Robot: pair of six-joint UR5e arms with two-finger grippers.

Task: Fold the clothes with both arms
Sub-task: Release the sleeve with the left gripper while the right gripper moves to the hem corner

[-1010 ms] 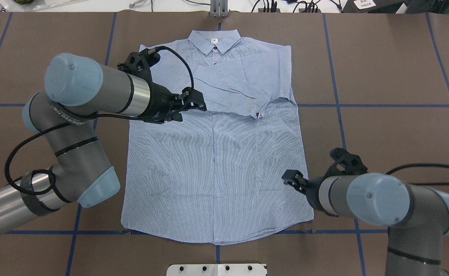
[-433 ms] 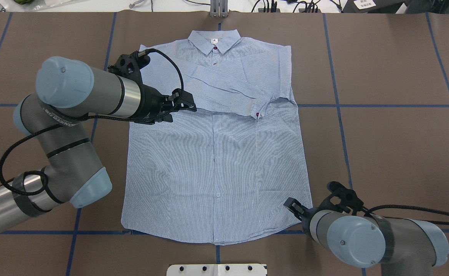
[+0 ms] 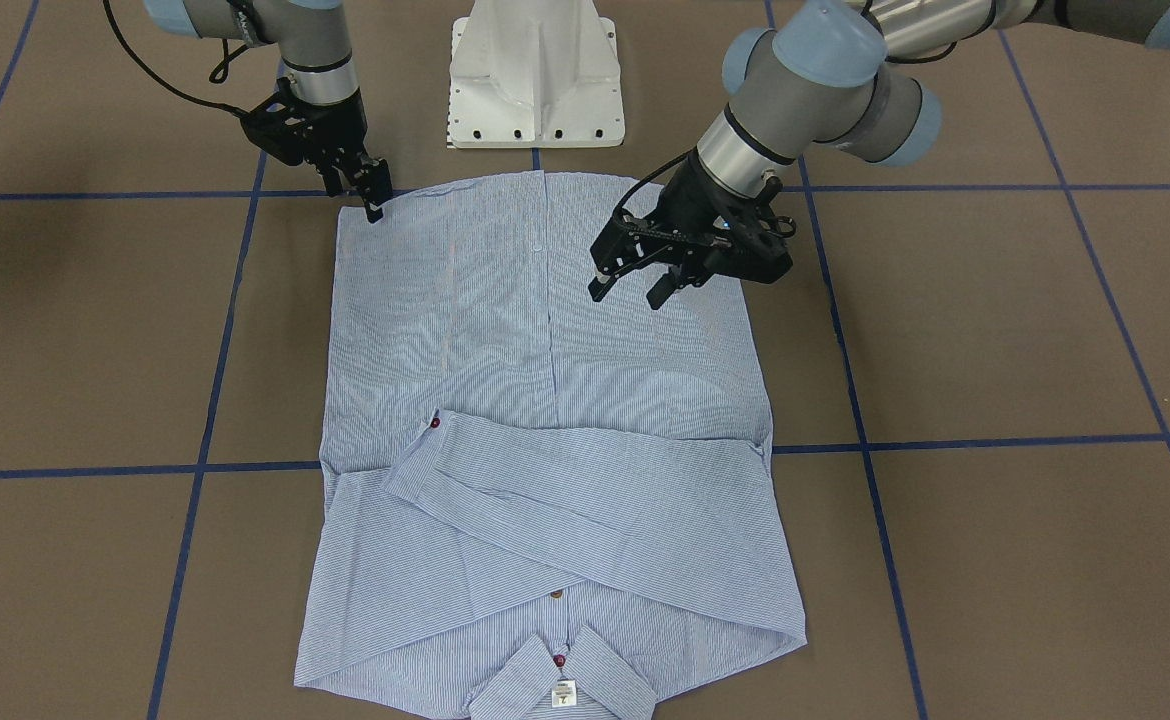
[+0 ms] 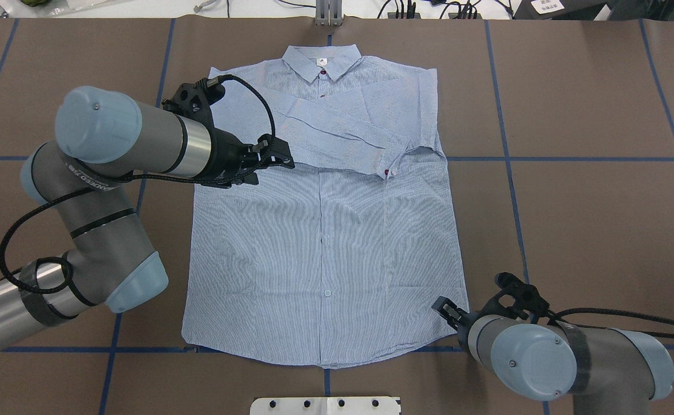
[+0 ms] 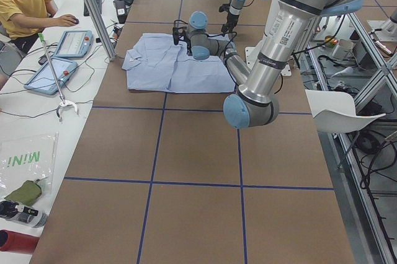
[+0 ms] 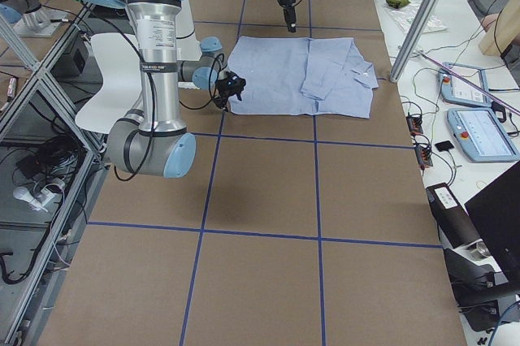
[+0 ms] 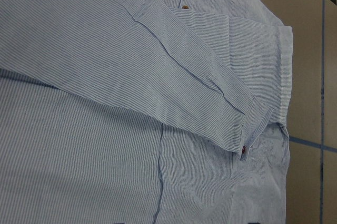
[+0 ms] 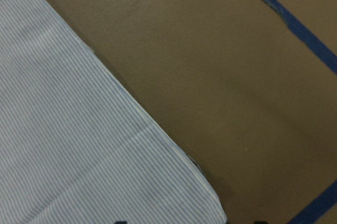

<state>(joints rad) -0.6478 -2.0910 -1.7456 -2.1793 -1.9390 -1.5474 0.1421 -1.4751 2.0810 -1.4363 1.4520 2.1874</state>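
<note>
One striped shirt (image 4: 325, 230) lies flat on the brown table (image 4: 590, 202), buttoned front up, straight out from the white pedestal (image 3: 535, 80). Its hem is nearest the pedestal and its collar (image 4: 321, 60) farthest. A sleeve (image 4: 343, 135) is folded across the chest, its cuff with a dark red button (image 3: 435, 423) ending toward the robot's right. The left gripper (image 3: 627, 290) hangs above the shirt's body, farther out from the pedestal on the robot's left side, jaws wide apart with nothing in them. The right gripper (image 3: 360, 195) is down at the hem corner close to the pedestal on the robot's right. From its wrist camera I can see the fingertips spread, the corner lying between them, unpinched.
</note>
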